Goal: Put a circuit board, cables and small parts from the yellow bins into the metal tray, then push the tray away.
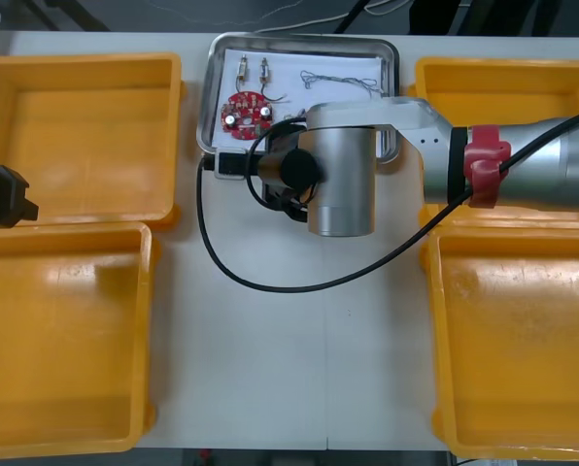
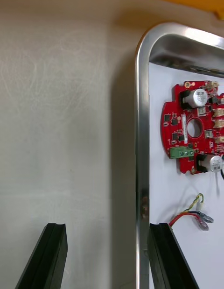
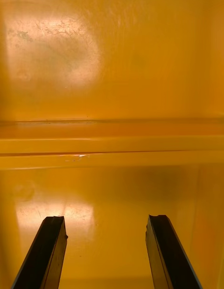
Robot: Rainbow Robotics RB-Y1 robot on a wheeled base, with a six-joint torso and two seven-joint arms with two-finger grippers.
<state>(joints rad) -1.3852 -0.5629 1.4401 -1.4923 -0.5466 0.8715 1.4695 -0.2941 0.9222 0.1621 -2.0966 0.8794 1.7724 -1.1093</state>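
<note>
Right wrist view: right gripper [image 2: 107,229] astride rim of metal tray [image 2: 142,130]

Pale, faintly scratched table [image 1: 299,369], with a strip of dark floor [image 1: 105,14] beyond its far edge.

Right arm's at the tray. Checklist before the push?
1. Load: circuit board, small metal parts and red and yellow cable all lie inside the metal tray: ok.
2. Right gripper open, straddling the tray's near rim, one finger over the table, the other over the tray's inside: ok.
3. Contact with the rim: cannot tell.
4. Inner finger clear of the red and yellow cable: its end lies right beside that finger: cannot tell.
5. Left gripper open, parked over the yellow bins at the left, away from the tray: ok.
6. Room ahead: the tray's far rim already sits close to the table's far edge: probably not ok.
</note>
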